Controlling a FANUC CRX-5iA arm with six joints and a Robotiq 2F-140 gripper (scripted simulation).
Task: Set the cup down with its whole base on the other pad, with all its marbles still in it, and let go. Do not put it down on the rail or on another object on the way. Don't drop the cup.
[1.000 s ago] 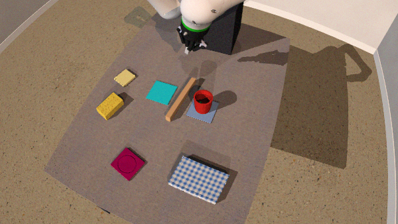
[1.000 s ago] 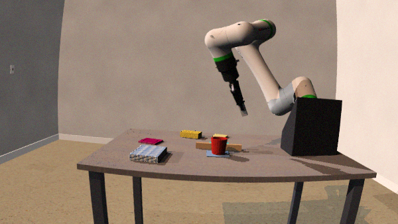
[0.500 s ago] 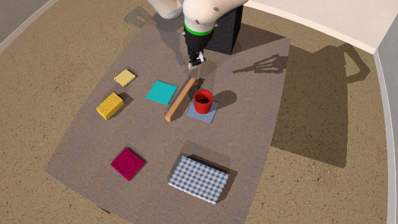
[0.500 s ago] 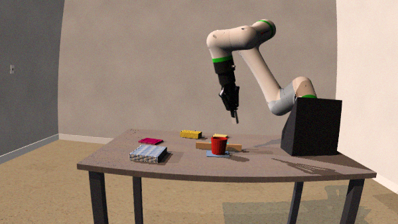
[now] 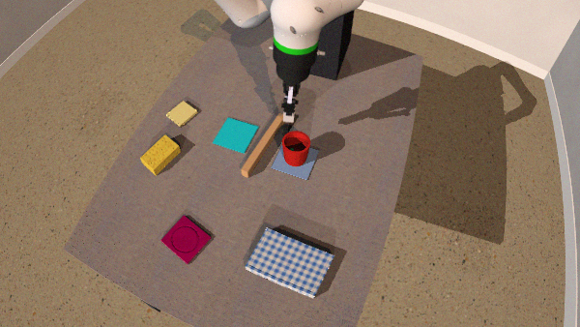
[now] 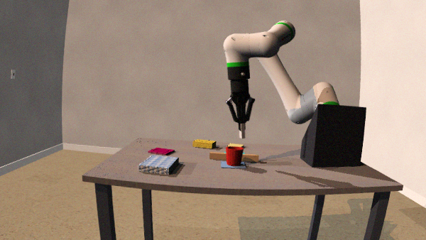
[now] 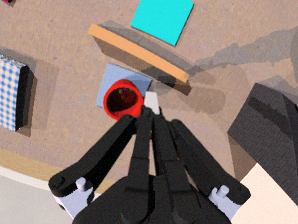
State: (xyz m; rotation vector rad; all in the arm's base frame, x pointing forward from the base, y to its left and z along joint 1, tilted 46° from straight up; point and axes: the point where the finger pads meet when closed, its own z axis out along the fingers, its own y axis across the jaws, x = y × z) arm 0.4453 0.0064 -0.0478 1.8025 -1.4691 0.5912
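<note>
A red cup stands upright on a light blue pad; dark marbles lie inside it. It also shows in the side view and in the wrist view. A teal pad lies to the left, beyond a wooden rail that runs between the two pads. My gripper is shut and empty. It hangs pointing down, above the table and a little behind the cup, as the side view shows. In the wrist view the closed fingertips sit just right of the cup's rim.
Two yellow sponges lie at the left. A magenta coaster and a blue checked box lie at the front. The black robot base stands at the back right.
</note>
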